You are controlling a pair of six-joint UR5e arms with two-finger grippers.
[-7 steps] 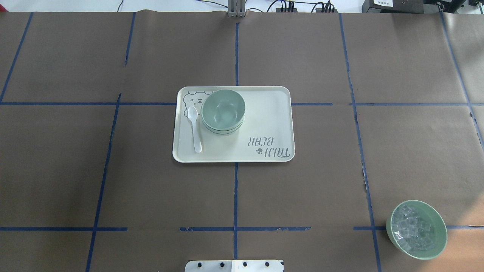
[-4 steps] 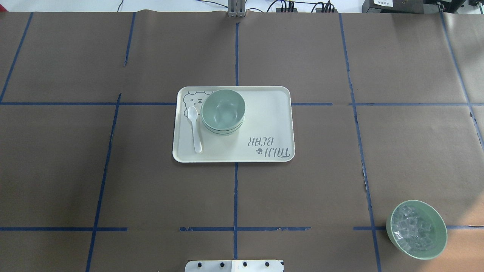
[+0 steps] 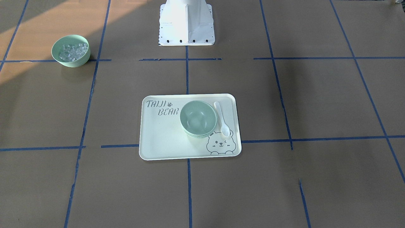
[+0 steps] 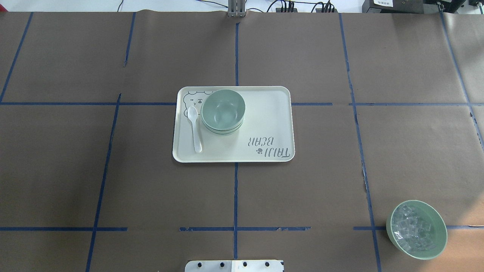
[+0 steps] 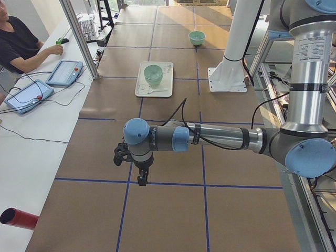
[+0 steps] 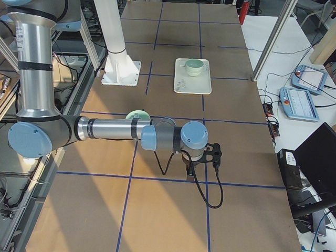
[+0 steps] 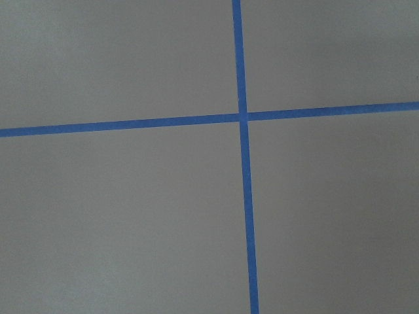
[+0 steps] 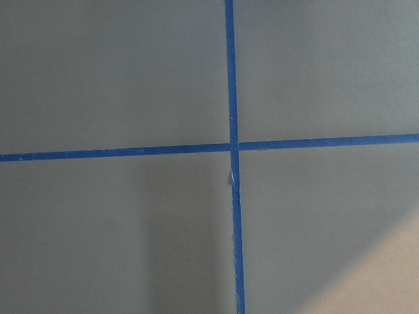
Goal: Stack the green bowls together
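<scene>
The green bowls [image 4: 223, 111] sit nested on the bear tray [image 4: 264, 113]; stacking seems finished, so disturb nothing. The left end effector [image 5: 141, 178] and right end effector [image 6: 190, 169] hang far away; whether spread, I cannot tell.

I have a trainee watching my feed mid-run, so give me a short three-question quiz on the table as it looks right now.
1. True or false: the green bowls sit nested in one stack on the tray.
2. Multiple choice: the white spoon lies A) inside the top bowl, B) on the tray beside the stack, C) on the brown paper off the tray.
3. Fill in: the separate bowl of clear cubes stands on the robot's ____ side of the table.
Key: 1 true; 2 B; 3 right.
</scene>
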